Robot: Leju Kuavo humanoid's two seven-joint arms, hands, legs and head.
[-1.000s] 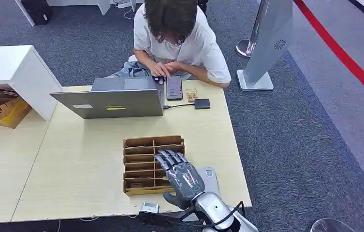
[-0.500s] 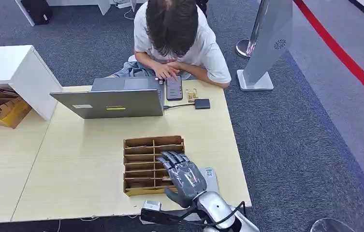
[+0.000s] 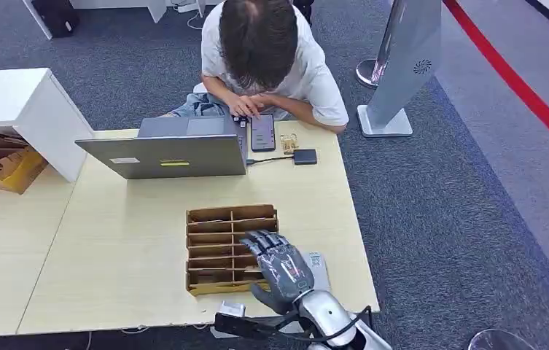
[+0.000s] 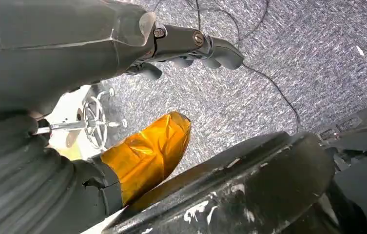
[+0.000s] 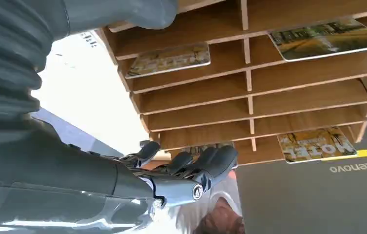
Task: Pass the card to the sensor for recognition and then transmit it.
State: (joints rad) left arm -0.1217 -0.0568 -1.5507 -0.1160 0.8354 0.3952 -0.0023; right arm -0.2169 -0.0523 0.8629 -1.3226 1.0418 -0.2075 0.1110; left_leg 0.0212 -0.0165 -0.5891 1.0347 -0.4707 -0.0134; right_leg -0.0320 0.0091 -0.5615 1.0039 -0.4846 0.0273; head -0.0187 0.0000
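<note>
A brown wooden card rack [image 3: 213,219] lies on the light table. My right hand [image 3: 280,266] hovers over its right column, fingers slightly bent and close together, holding nothing. In the right wrist view the fingers [image 5: 205,163] curl in front of a lower slot with a card [image 5: 197,148] partly hidden behind them. Other yellow printed cards [image 5: 167,59] [image 5: 327,38] [image 5: 315,145] lie in separate slots. A small black box [image 3: 305,156] is wired to the laptop [image 3: 165,154]. My left hand [image 4: 191,46] hangs over the carpet with nothing in it.
A person [image 3: 264,51] sits at the far side, hands on a phone [image 3: 262,132]. A flat grey pad [image 3: 321,268] lies right of the rack. A white shelf [image 3: 23,109] stands at the left, a grey stand [image 3: 402,65] on the carpet.
My right hand has drawn back slightly toward the near table edge and to the right. The person's head has bent lower over the phone.
</note>
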